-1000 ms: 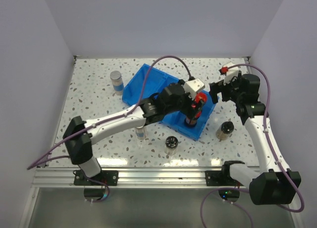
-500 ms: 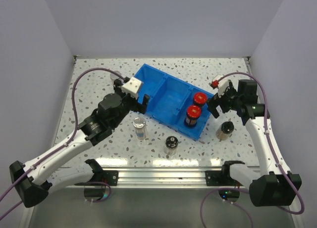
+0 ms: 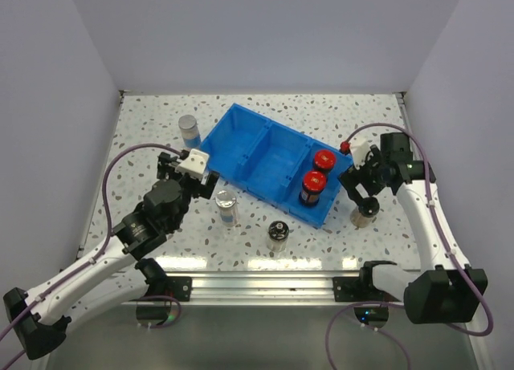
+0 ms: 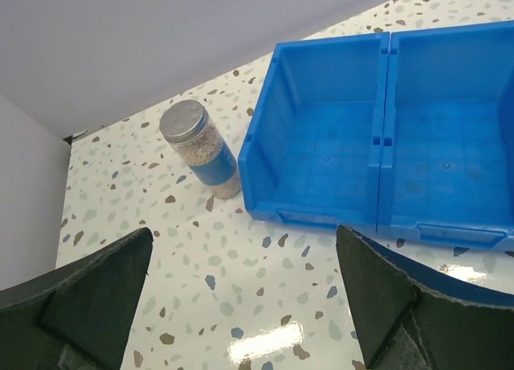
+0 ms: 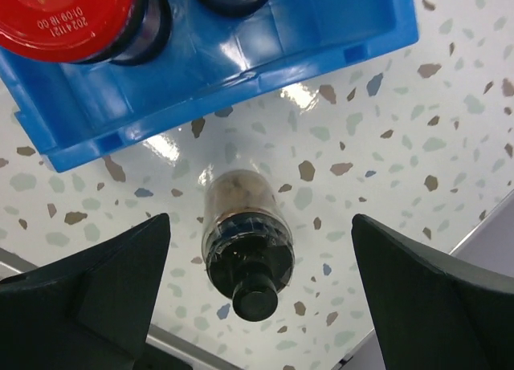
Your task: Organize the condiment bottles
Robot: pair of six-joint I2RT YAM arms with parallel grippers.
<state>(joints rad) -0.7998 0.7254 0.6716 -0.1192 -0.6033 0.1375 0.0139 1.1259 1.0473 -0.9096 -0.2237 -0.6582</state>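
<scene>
Two red jars (image 3: 318,171) now stand together in the right compartment of the bin (image 3: 241,118); a second ago my left pincer (image 3: 186,163) was over that compartment with the second one, and it has since let go and swung back to the left side of the table (image 3: 136,137), so the red pair counts as sorted.

That left pincer hangs with its jaws wide apart and nothing between them; ahead of it, at the far left, the far silver jar (image 4: 198,148) stands upright just beside the bin's left compartment, which is bare, as is the middle one; I judge this jar the likely next pick on my side.

To its right, in front of the bin, the near silver jar (image 3: 226,206) stands upright on the table; near it, further right and closer to me, stands the near black-top (image 3: 279,233); neither has moved.

Right of the bin, my right pincer (image 3: 361,195) has come down over the right black-top (image 5: 245,241), which stands upright just off the bin's near right corner; the jaws gape wide on either side of it, not touching; closing on it looks to be the step at hand.

Four jars remain outside the bin.
</scene>
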